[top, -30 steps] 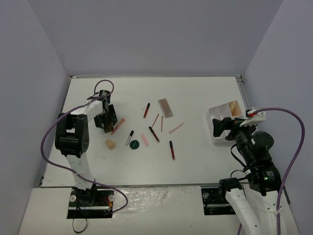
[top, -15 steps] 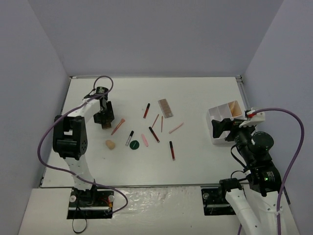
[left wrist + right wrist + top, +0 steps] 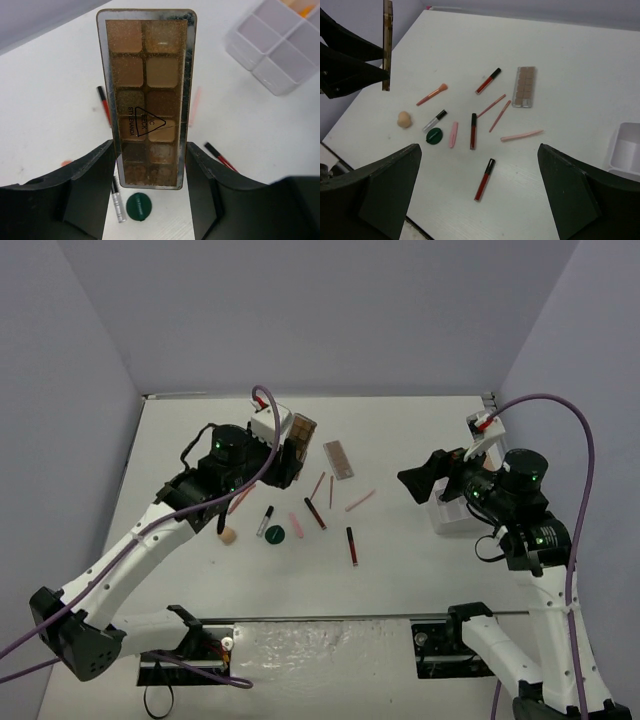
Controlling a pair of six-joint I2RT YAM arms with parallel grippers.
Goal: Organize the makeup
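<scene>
My left gripper (image 3: 291, 453) is shut on a brown eyeshadow palette (image 3: 149, 100) and holds it upright above the table; it also shows in the right wrist view (image 3: 387, 45). A second brown palette (image 3: 338, 459) lies flat further right. Below lie a beige sponge (image 3: 229, 535), a dark-green disc (image 3: 276, 534), a silver tube (image 3: 265, 520), a pink stick (image 3: 296, 526), dark-red sticks (image 3: 352, 545) and pink pencils (image 3: 360, 501). My right gripper (image 3: 415, 483) is open and empty, above the table right of the makeup.
A white compartment tray (image 3: 452, 512) stands on the right, under my right arm; it also shows in the left wrist view (image 3: 280, 45). An orange brush (image 3: 432, 94) lies left of the sticks. Grey walls close the table's back and sides.
</scene>
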